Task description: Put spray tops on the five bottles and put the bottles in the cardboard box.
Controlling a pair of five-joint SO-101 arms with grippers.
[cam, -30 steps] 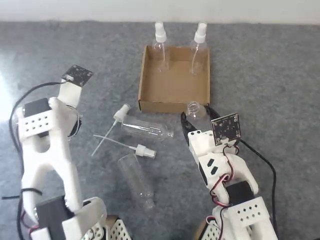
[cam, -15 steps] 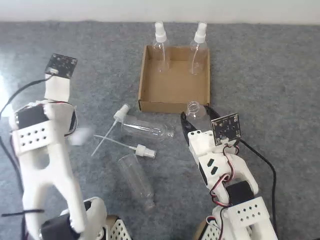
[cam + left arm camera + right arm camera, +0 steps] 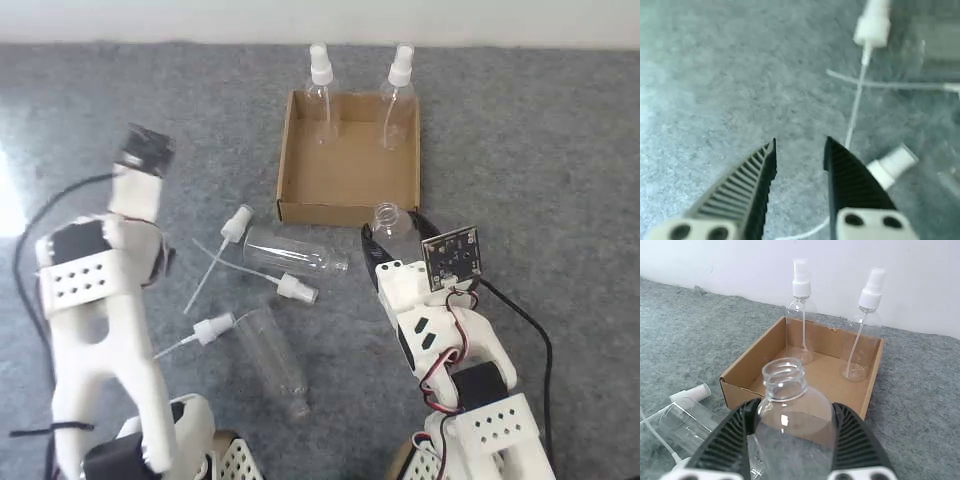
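The right gripper (image 3: 794,412) pinches an uncapped bottle (image 3: 785,377) by its shoulders, upright, just in front of the box (image 3: 345,212), where two capped bottles (image 3: 320,100) stand. The left gripper (image 3: 799,145) hangs spread above the counter (image 3: 540,150), beside a loose spray top (image 3: 892,162). That top looks light, rigid and slick, so it is best taken squarely by its collar, or it may squirt free.

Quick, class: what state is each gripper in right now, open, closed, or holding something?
Left gripper: open, holding nothing.
Right gripper: closed on an uncapped bottle.
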